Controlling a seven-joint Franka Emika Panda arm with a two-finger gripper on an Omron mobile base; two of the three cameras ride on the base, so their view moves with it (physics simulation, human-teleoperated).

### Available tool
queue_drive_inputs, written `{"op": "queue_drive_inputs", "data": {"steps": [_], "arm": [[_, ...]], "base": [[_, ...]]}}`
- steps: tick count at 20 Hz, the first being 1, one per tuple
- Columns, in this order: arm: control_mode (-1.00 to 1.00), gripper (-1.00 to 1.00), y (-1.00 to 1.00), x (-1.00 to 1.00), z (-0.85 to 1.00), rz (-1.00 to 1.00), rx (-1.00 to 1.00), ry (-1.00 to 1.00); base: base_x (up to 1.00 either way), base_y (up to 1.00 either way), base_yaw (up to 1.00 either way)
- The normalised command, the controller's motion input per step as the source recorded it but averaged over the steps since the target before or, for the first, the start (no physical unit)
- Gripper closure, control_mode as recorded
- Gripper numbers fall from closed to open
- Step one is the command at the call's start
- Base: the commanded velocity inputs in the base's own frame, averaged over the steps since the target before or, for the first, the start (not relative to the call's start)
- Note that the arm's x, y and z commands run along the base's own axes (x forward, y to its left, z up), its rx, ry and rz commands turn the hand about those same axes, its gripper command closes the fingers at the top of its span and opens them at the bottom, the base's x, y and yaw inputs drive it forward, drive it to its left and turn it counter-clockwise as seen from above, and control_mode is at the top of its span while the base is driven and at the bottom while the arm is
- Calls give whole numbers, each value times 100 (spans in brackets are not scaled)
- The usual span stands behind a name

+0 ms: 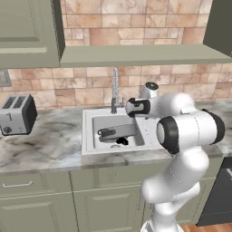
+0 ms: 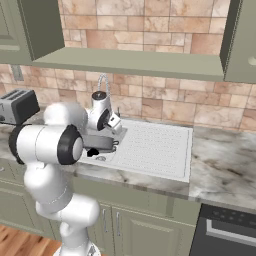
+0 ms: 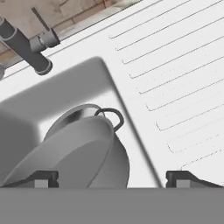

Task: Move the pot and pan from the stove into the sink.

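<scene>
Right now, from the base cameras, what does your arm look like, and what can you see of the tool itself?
The arm is glossy white, built of rounded, bulbous links, with black rings and dark round end caps at the joints. No cables show. The wrist section above the sink is white with a dark cap. The tool has two small dark, blocky fingertips with grey pads.
</scene>
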Motion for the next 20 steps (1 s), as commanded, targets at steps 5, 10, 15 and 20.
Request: {"op": "queue_drive_inputs", "data": {"steps": [5,10,15,20], "arm": [[-100,-100,-8,-65,47,3,1,8],[-100,-100,-4,-76,47,7,0,11],[-100,-100,-4,-98,39,13,0,3],[-100,-100,-12,-83,34,15,0,-14]], "base": [[0,0,0],[0,0,0],[0,0,0],[0,0,0]]}}
